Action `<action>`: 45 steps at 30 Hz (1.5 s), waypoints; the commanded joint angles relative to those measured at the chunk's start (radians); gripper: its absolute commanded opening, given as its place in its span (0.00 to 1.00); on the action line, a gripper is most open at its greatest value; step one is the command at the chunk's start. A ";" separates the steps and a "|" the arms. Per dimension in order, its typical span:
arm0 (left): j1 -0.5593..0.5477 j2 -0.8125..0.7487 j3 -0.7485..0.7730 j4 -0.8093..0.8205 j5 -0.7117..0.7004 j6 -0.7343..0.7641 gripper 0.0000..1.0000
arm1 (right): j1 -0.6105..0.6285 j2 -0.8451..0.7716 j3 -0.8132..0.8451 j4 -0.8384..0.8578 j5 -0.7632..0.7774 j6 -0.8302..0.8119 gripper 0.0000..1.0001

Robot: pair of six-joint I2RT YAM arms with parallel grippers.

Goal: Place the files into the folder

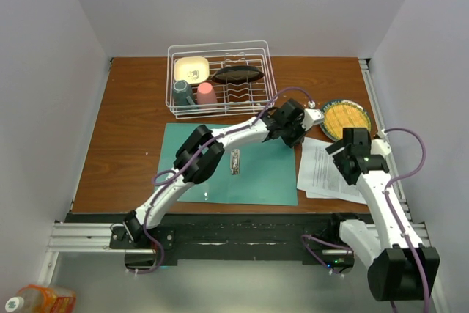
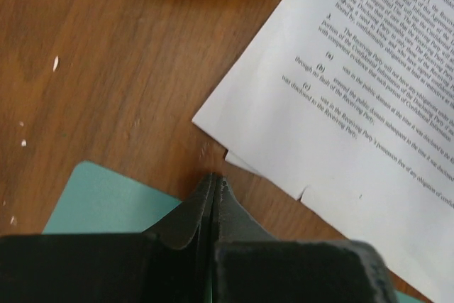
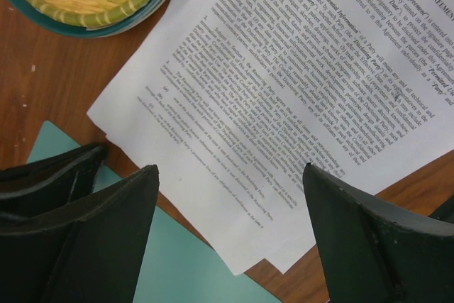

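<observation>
1. A brown wood-grain bench (image 1: pixel 124 122) sits between plain white walls (image 1: pixel 220 5). A white wire dish rack (image 1: pixel 220 44) stands at its far edge, and a round woven plate (image 1: pixel 346 117) lies toward the far right.
2. The folder (image 1: pixel 264 174) lies open and flat mid-bench toward the near edge, with its small metal clip (image 1: pixel 235 160) at the spine. The files (image 1: pixel 322 174) lie against its right edge, toward the bench's near right corner. One corner of the stack overlaps the teal.
3. The left fingers (image 2: pixel 195 211) are pressed together, tips at the folder's far right corner, and nothing shows between them. The right fingers (image 3: pixel 106 232) stand wide apart over the files and hold nothing.
4. Risks, as I judge them:
   - The sheets are fanned out of line, so a pinch may take only the top one and leave the rest.
   - Paper lying flat on wood offers no edge to grab, so the fingers could skid or crumple it.
   - The folder looks light and slick and could slide when sheets are dragged onto it.
   - Both arms work close together at that corner and could knock each other.
5. Materials:
   - The files are thin, matte and limp, dense with black print, with a small nick in one edge.
   - The folder is smooth teal card with crisp corners.
   - The fingers are matte black and tapered.
   - The plate is woven of yellow strips inside a teal rim.
</observation>
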 commanded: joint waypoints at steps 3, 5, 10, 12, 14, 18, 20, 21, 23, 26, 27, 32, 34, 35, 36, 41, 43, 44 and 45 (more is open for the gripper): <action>0.036 -0.147 -0.102 -0.049 0.028 -0.022 0.00 | -0.004 0.116 -0.057 0.133 -0.023 -0.007 0.87; 0.039 -0.155 -0.116 -0.055 0.047 -0.022 0.00 | -0.004 0.159 -0.065 0.154 -0.021 -0.002 0.86; 0.039 -0.172 -0.156 -0.084 0.112 -0.024 0.00 | -0.004 0.204 -0.095 0.227 -0.058 0.015 0.84; 0.038 -0.186 -0.185 -0.072 0.160 -0.022 0.00 | -0.007 0.230 -0.106 0.257 -0.058 0.018 0.83; 0.036 -0.189 -0.219 -0.061 0.209 -0.019 0.01 | -0.003 0.251 -0.119 0.273 -0.073 0.018 0.82; 0.026 -0.180 -0.236 -0.089 0.269 0.001 0.04 | -0.003 0.308 -0.132 0.303 -0.095 0.022 0.82; 0.013 -0.184 -0.251 -0.101 0.289 0.017 0.05 | -0.001 0.320 -0.139 0.316 -0.115 0.030 0.81; 0.007 -0.200 -0.281 -0.098 0.294 0.024 0.05 | 0.000 0.329 -0.142 0.331 -0.125 0.033 0.80; -0.002 -0.215 -0.314 -0.083 0.295 0.037 0.06 | 0.012 0.334 -0.148 0.337 -0.135 0.048 0.79; -0.004 -0.243 -0.374 -0.058 0.285 0.045 0.06 | 0.048 0.334 -0.152 0.343 -0.138 0.073 0.78; -0.004 -0.249 -0.389 -0.052 0.275 0.048 0.06 | 0.057 0.332 -0.154 0.349 -0.142 0.079 0.78; 0.027 -0.272 -0.337 -0.099 0.228 0.074 0.06 | 0.144 0.352 -0.151 0.357 -0.136 0.131 0.78; 0.059 -0.302 -0.294 -0.173 0.217 0.102 0.06 | 0.154 0.360 -0.145 0.354 -0.135 0.136 0.77; 0.070 -0.316 -0.288 -0.202 0.188 0.141 0.07 | 0.154 0.362 -0.146 0.354 -0.133 0.136 0.77; 0.081 -0.347 -0.295 -0.252 0.173 0.163 0.08 | 0.155 0.360 -0.146 0.353 -0.135 0.134 0.77; 0.133 -0.447 -0.413 -0.409 0.168 0.335 0.09 | 0.154 0.339 -0.155 0.356 -0.129 0.130 0.77; 0.130 -0.506 -0.528 -0.429 0.191 0.376 0.09 | 0.154 0.334 -0.149 0.349 -0.118 0.119 0.77; 0.127 -0.525 -0.564 -0.428 0.212 0.396 0.10 | 0.155 0.332 -0.151 0.348 -0.112 0.116 0.77; 0.121 -0.549 -0.616 -0.429 0.220 0.407 0.10 | 0.154 0.331 -0.151 0.345 -0.110 0.116 0.77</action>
